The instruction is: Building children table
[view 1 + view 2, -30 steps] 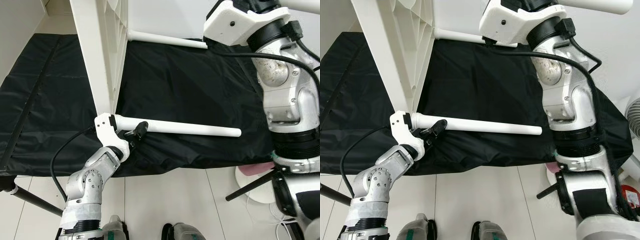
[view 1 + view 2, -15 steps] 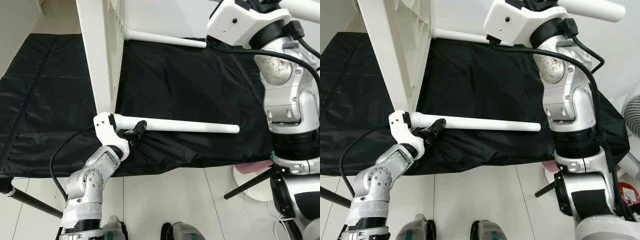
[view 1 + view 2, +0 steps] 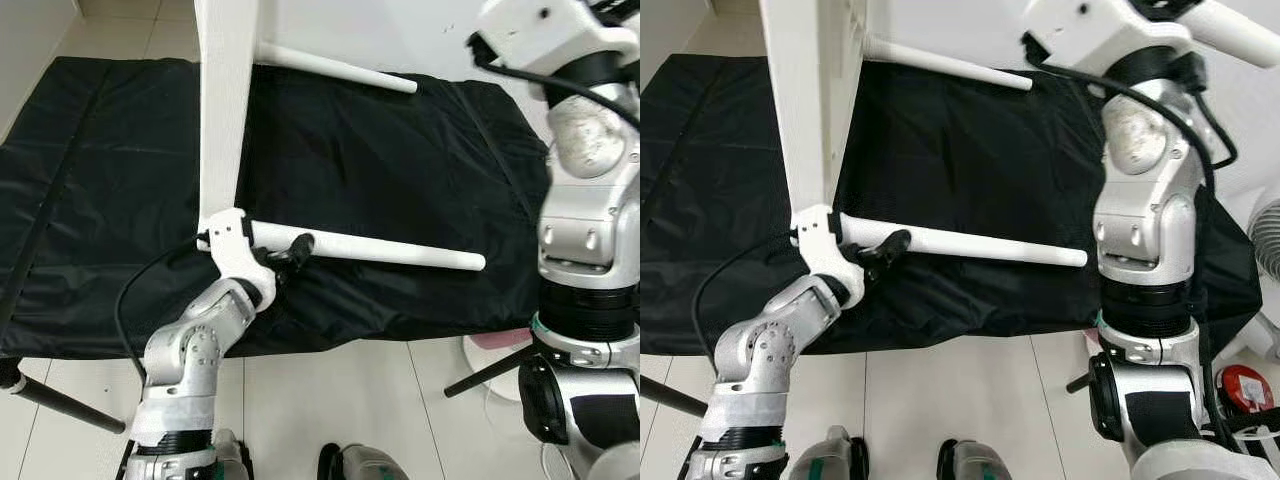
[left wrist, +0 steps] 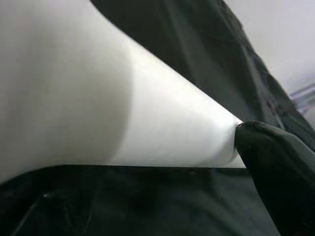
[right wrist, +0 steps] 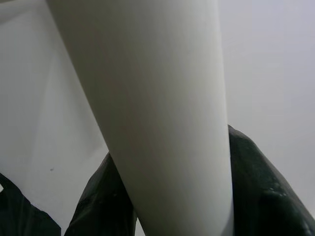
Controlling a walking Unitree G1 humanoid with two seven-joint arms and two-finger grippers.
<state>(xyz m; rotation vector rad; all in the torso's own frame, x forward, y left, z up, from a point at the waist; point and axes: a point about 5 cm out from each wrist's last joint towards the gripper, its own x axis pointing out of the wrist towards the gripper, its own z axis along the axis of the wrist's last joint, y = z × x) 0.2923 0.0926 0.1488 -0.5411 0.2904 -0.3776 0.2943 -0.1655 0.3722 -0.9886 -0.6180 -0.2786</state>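
Observation:
The white table top (image 3: 228,100) stands on its edge on the black cloth (image 3: 400,150). A white leg (image 3: 380,248) sticks out sideways from its lower corner. My left gripper (image 3: 295,248) is shut on this leg close to the corner; in the left wrist view one black finger (image 4: 275,167) presses against the leg (image 4: 123,113). Another leg (image 3: 335,68) juts out at the far side. My right arm (image 3: 1140,190) is raised high, and its gripper (image 5: 182,196) is shut around an upper white leg (image 3: 1240,25).
The black cloth covers a low platform with white floor tiles (image 3: 330,400) in front. A black stand leg (image 3: 60,400) crosses the floor at left. A white fan (image 3: 1265,235) and a red object (image 3: 1240,385) sit at right. My feet (image 3: 960,465) stand near the cloth's front edge.
The table top has swung to the right and stands more upright. My left gripper followed it, still on the lower leg. My right arm has moved right with its leg.

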